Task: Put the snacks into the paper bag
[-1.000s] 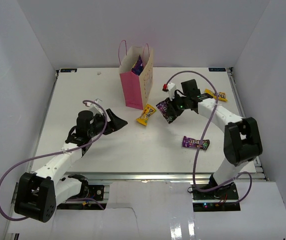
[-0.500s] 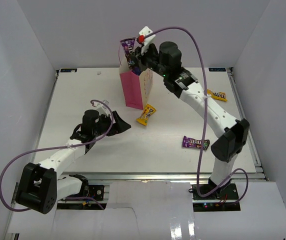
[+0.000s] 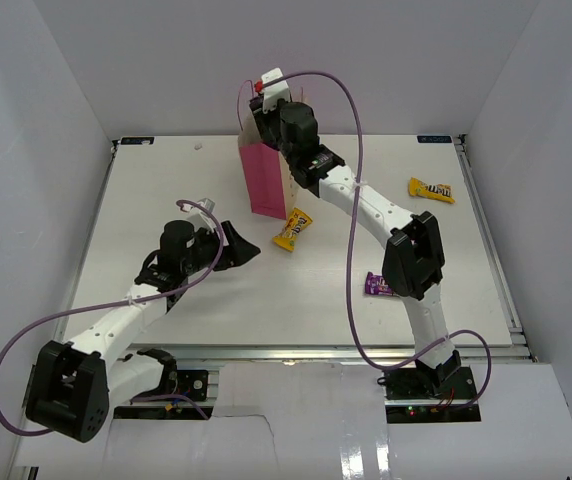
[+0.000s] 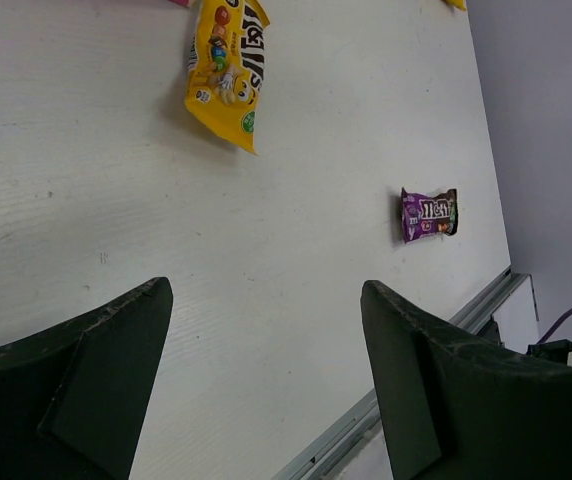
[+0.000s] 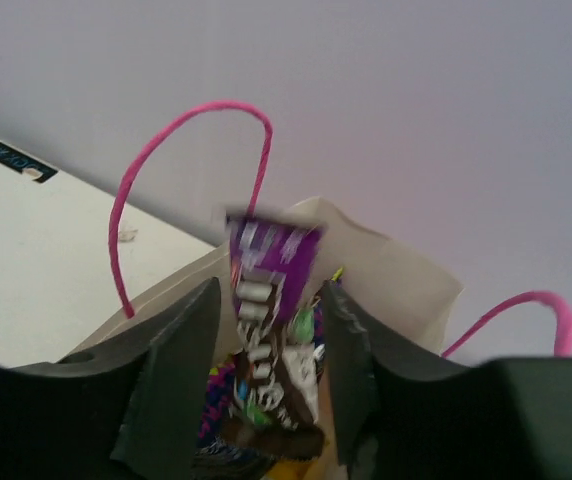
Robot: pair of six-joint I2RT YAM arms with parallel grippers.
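my right end effector (image 3: 266,122) (image 5: 269,300) hangs over the open mouth of the paper bag (image 3: 264,185) (image 5: 396,272), which stands upright near the middle of the far edge of the table (image 3: 166,180). its jaws are partly apart with a purple packet (image 5: 271,275) upright between them, its lower end dipping into the bag. the packet is blurred, and i cannot tell whether the fingers grip it or stand just clear of it. my left end effector (image 3: 238,250) (image 4: 264,300) hovers low over the table, left of centre, jaws wide apart and holding nothing. three snacks lie out on the table: a yellow packet (image 3: 292,229) (image 4: 228,70) just beside the bag's near foot, a second purple packet (image 3: 374,284) (image 4: 429,215) toward the near right corner, partly hidden behind my right arm in the top view, and another yellow packet (image 3: 432,189) near the right edge, toward the far corner.
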